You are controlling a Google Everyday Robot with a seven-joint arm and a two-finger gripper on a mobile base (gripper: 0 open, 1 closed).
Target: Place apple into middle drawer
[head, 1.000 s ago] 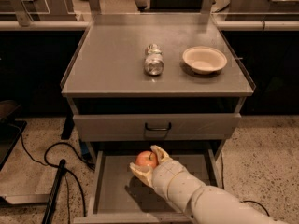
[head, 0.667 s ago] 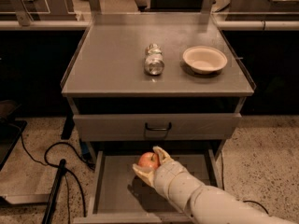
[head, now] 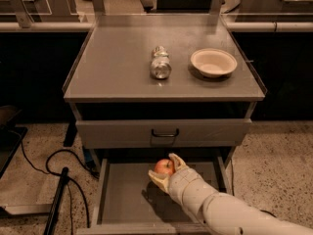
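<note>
The apple (head: 164, 167) is round and red-orange. It sits between the cream fingers of my gripper (head: 164, 171), which is shut on it. The gripper holds the apple inside the open middle drawer (head: 122, 197), over the far part of its bare grey floor; I cannot tell if the apple touches the floor. A shadow lies on the floor beneath the gripper. My pale arm (head: 220, 212) reaches in from the lower right and hides the drawer's right front part.
A closed grey drawer front with a black handle (head: 165, 132) is right above the open drawer. On the cabinet top lie a silver can (head: 160, 62) on its side and a cream bowl (head: 213, 61). Black cables (head: 46, 165) run on the floor at left.
The gripper with the apple has moved lower and to the right inside the drawer. Nothing else has moved.
</note>
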